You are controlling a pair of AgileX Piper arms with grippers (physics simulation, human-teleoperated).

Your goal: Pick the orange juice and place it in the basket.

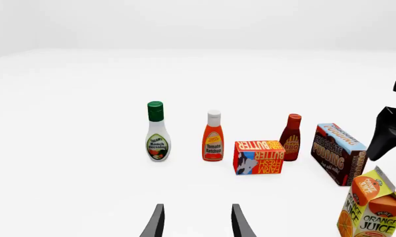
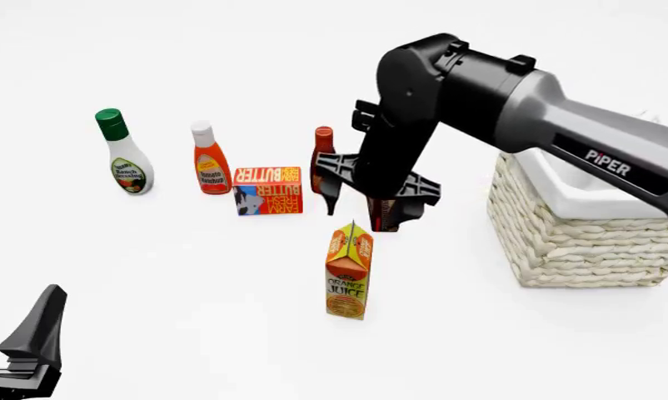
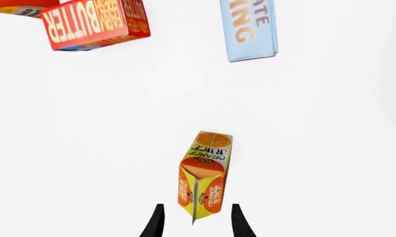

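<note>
Everything is being lit brightly and evenly; the plain white table (image 2: 145,275) is being rendered sharply, with hardly any shadows or glare.

The juice carton (image 2: 347,272) stood upright on the tabletop (image 2: 201,275), in front of the butter box (image 2: 268,190). The basket (image 2: 579,225) sat well right of the carton; ketchup (image 2: 211,160) and ranch dressing (image 2: 124,154) stood left of the box.

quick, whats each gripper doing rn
Left gripper: open, holding nothing.
Right gripper: open, above the orange juice, not gripping it.
</note>
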